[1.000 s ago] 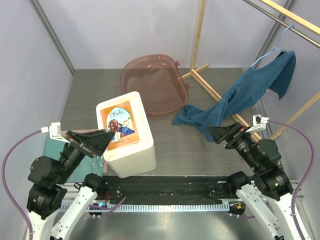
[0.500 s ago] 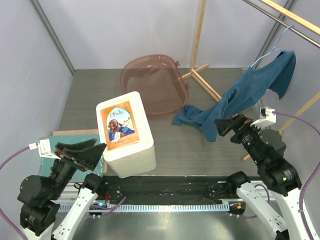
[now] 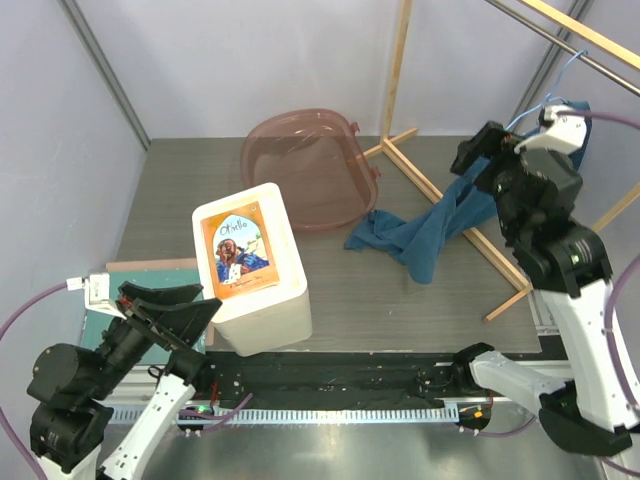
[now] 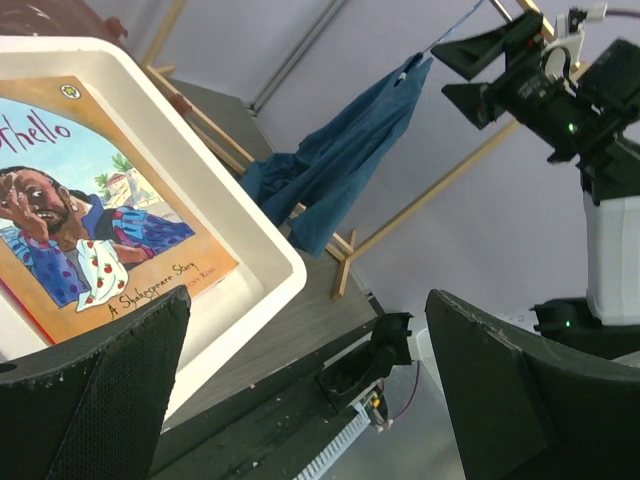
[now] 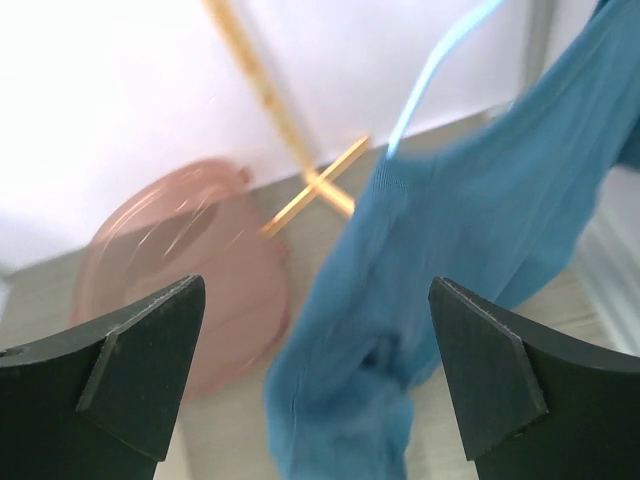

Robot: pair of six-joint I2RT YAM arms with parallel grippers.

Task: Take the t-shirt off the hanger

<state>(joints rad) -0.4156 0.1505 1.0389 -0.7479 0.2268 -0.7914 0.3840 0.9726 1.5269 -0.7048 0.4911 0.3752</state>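
The dark teal t-shirt (image 3: 455, 205) hangs from the light-blue wire hanger (image 3: 558, 82) on the rack at the back right. Its lower end lies crumpled on the table. My right gripper (image 3: 478, 152) is raised beside the shirt's upper part, open and holding nothing. In the right wrist view the shirt (image 5: 470, 230) fills the space between the open fingers (image 5: 140, 370), with the hanger wire (image 5: 440, 65) above. My left gripper (image 3: 175, 305) is open and empty, raised by the white box. In the left wrist view the shirt (image 4: 340, 160) shows far off.
A white box (image 3: 262, 300) holding an Othello book stands front left. A pink plastic tub (image 3: 310, 165) sits at the back centre. Pale wooden rack poles (image 3: 425, 180) cross the table on the right, under the shirt.
My right arm has risen and swung back from well above the table to beside the shirt's top under the hanger. My left arm has drawn back toward the near left corner.
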